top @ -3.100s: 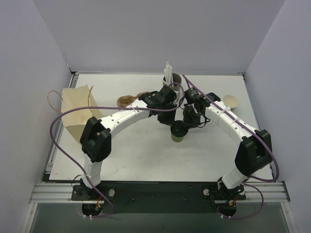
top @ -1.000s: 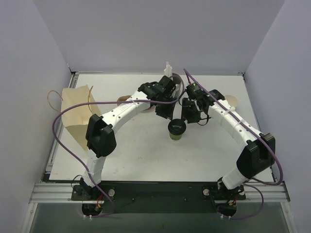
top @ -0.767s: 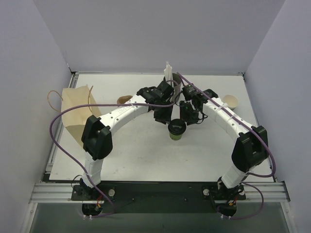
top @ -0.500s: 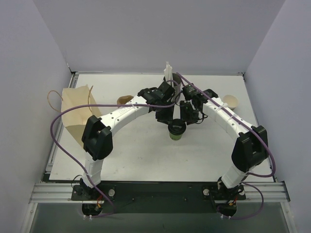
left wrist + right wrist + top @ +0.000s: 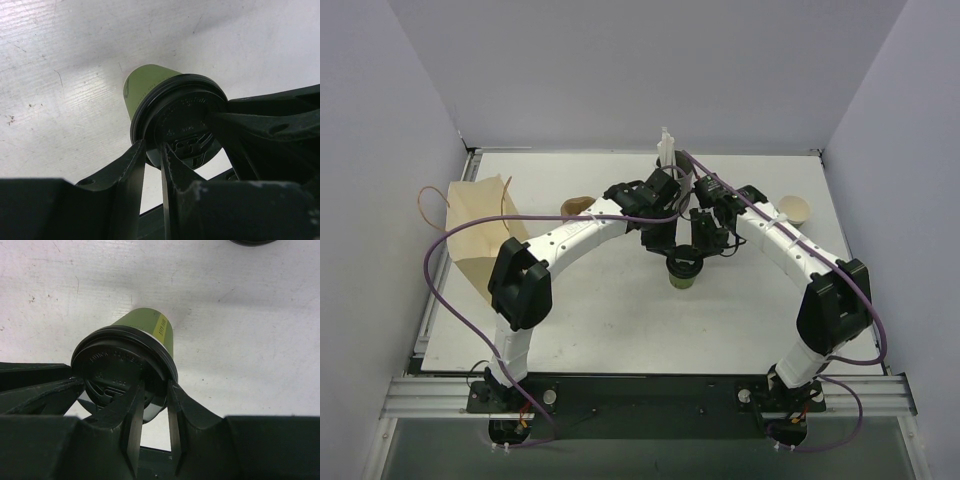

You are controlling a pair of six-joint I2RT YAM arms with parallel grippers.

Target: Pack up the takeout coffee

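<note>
Near edge first: both bases sit bolted on the metal rail (image 5: 650, 398). The left arm (image 5: 520, 285) rises to a high elbow, and its white forearm slants away and to the right. The right arm (image 5: 835, 305) mirrors it, elbow up, forearm slanting away and left. Purple cables loop along both. The two wrists meet over the middle of the tabletop (image 5: 610, 330), both pitched steeply down.

And there's the takeout coffee (image 5: 683, 274), upright on the tabletop right between them, green wall showing under its black lid (image 5: 185, 120). The left end effector (image 5: 663, 243) sits on the cup's left side and the right end effector (image 5: 703, 243) on its right.

The left wrist view shows the left end effector (image 5: 152, 150) straddling the lid's rim, one finger over the lid top and one outside it, with a slim gap between them. The right wrist view shows the right end effector (image 5: 156, 387) set the same way on the opposite rim. Both pairs are drawn close about that rim, but whether either truly pinches it, I cannot tell.

Farther out, a brown paper bag (image 5: 480, 235) stands at the tabletop's left edge. A small brown piece (image 5: 577, 207) lies beyond the left forearm, too blurred to name. A pale round cup (image 5: 795, 209) sits far right. At the back, a grey cup with white straws (image 5: 681, 163) peeks from behind the wrists.
</note>
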